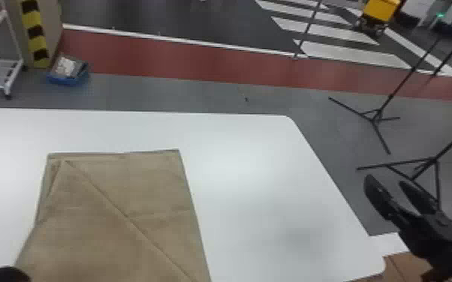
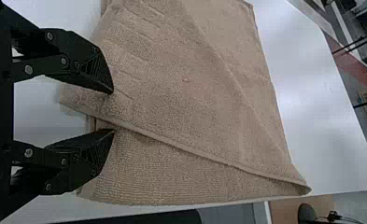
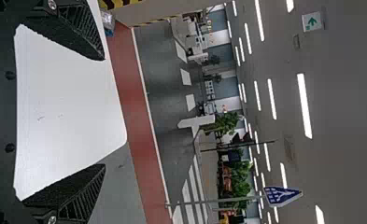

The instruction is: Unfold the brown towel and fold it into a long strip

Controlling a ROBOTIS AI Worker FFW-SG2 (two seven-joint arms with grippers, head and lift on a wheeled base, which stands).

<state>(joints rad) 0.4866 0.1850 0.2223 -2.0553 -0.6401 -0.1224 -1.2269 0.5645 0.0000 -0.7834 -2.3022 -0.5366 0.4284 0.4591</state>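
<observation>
The brown towel (image 1: pixel 124 210) lies on the desk (image 1: pixel 259 168), partly folded, one layer's edge running diagonally across it. The left gripper (image 1: pixel 2 274) is at the towel's near left; in the left wrist view its fingers are spread at the towel's edge, though whether they touch it I cannot tell. The right gripper (image 1: pixel 385 180) hangs off the desk's right side, fingers spread.
</observation>
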